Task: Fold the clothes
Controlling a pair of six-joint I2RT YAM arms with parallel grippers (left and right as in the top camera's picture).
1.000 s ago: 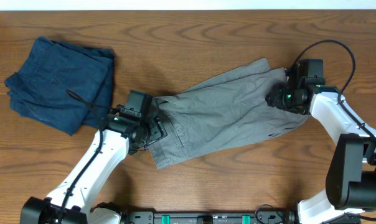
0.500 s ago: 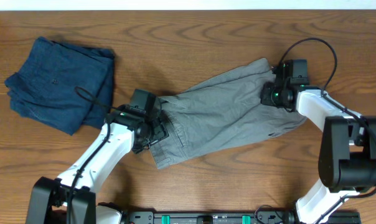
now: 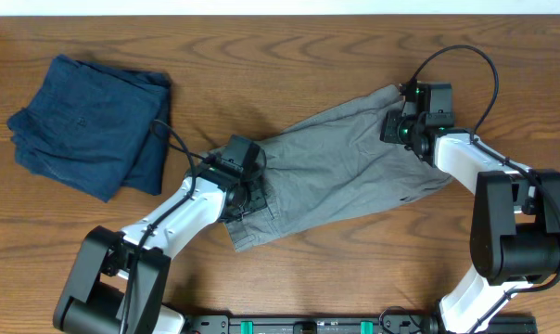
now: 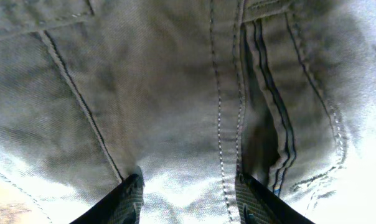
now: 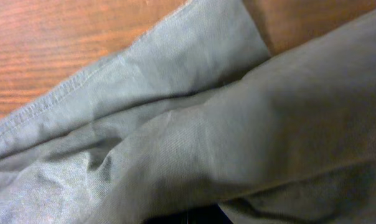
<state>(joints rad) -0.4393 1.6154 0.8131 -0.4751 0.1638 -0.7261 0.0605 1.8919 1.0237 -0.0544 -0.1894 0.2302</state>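
Left to right: a dark navy folded garment (image 3: 90, 125) lies at the left of the tabletop (image 3: 289, 46), well apart from my work. My left pincer (image 4: 189, 198) stands half shut, fingertips down on the seamed waistband end of the grey shorts (image 3: 345, 172). The shorts lie slantwise across the middle, wrinkled and with no tidy fold made, so I judge nearly all the folding remains. My right pincer (image 3: 402, 130) sits at the upper leg hem. Its fingers are hidden, so I cannot tell whether they pinch cloth.
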